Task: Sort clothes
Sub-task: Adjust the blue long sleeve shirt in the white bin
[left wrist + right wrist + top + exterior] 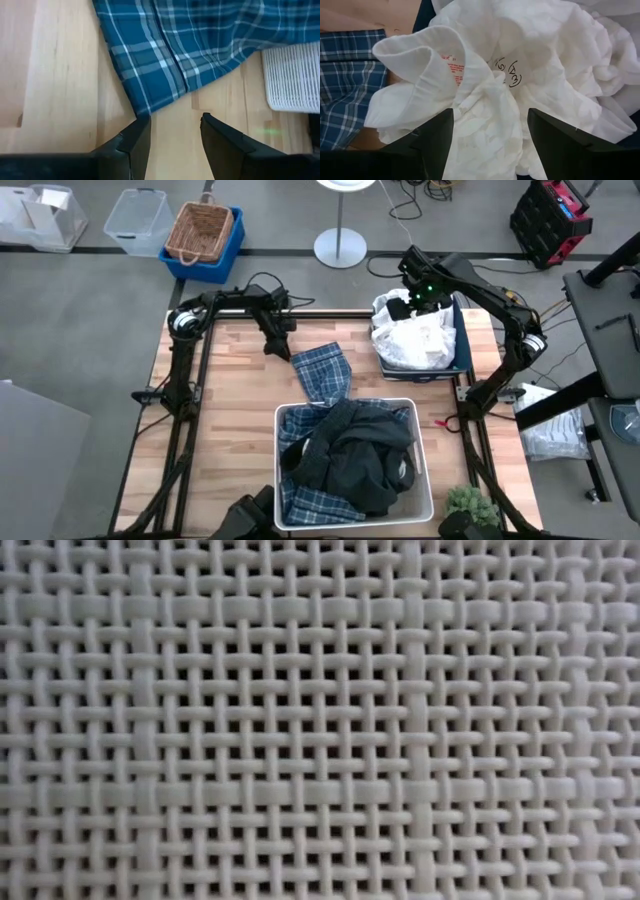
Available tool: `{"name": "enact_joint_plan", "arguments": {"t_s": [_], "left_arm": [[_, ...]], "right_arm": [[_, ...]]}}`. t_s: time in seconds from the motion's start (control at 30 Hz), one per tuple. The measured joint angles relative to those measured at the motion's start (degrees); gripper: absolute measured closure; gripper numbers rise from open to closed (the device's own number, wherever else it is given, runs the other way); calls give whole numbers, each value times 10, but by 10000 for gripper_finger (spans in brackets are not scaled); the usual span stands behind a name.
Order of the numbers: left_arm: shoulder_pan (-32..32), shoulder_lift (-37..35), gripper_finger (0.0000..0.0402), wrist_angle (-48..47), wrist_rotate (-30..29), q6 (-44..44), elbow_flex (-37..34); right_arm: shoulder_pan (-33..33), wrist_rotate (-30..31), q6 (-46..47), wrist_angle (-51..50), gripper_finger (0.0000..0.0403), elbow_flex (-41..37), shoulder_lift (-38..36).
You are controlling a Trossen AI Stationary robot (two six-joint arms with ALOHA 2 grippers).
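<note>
Left claw (175,132) hangs parted and empty just beside the plaid garment (200,45) on the tabletop (60,75); right claw (490,135) gapes wide over the white garments (530,65), gripping nothing.

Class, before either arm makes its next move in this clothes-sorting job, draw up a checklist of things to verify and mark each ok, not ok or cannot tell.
1. left gripper open, holding nothing: ok.
2. plaid garment released on the table, partly over the white bin rim: ok.
3. right gripper open above the white clothes: ok.
4. White clothes inside the navy bin: ok.
5. White bin emptied of dark clothes: not ok.
6. Low view clear: not ok, bin weave fills it.
</note>
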Motion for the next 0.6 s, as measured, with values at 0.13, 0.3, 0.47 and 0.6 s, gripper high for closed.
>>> {"name": "enact_joint_plan", "arguments": {"t_s": [0.13, 0.3, 0.47, 0.6], "left_arm": [[-2, 0, 249, 8, -5, -10, 1], [-12, -5, 249, -41, -135, 129, -3], [-12, -16, 249, -4, -158, 216, -12], [-11, -16, 249, 27, -101, 286, -8]], "right_arm": [[0, 0, -4, 0, 155, 0, 0], [0, 0, -12, 0, 162, 0, 0], [0, 1, -10, -1, 160, 0, 0], [0, 0, -8, -1, 155, 0, 0]]}}
